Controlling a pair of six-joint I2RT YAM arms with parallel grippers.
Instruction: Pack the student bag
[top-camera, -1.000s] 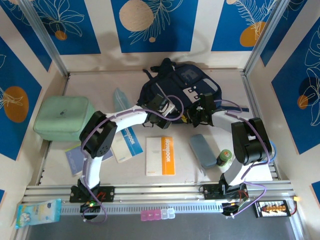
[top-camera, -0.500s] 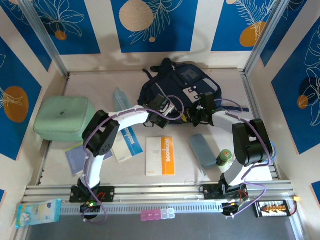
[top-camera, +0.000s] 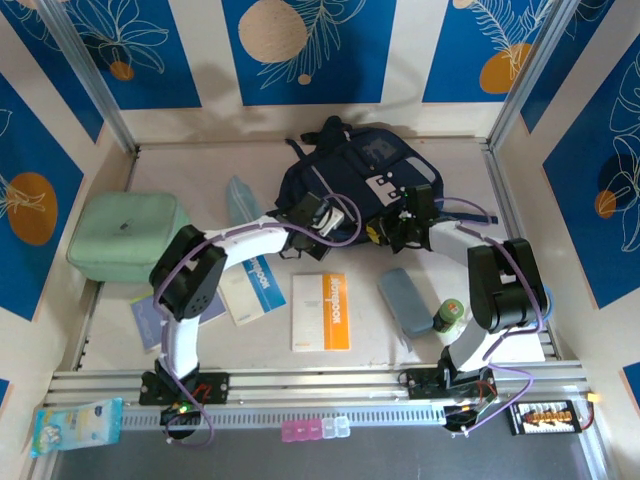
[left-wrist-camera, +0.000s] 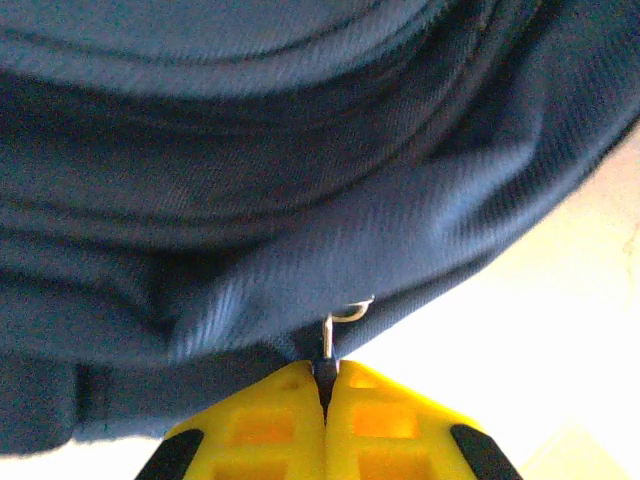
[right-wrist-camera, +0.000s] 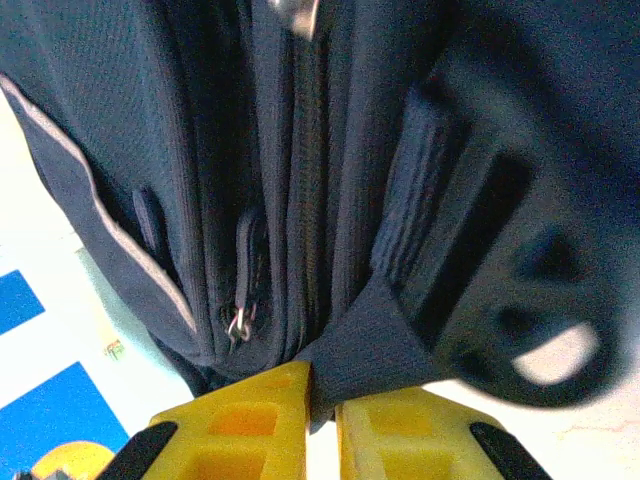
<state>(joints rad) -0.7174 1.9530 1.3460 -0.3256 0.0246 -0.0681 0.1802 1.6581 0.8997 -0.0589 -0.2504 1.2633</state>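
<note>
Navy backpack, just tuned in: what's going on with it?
Both arms are at the near edge of the large dark navy fabric backpack. The left gripper is shut on a small metal zipper pull, and the right gripper pinches a navy fabric tab at the bag's corner. The orange-and-white booklet, grey-blue pencil pouch and mint-green rounded case lie on the table, not yet packed.

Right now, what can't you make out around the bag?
- Top view: zippers on the bag, too small to read.
- Left wrist: zipper pull mostly buried in the left pincer; its track lost under a fabric fold.
- Right wrist: upper pull blurred, cut by the top edge.
</note>
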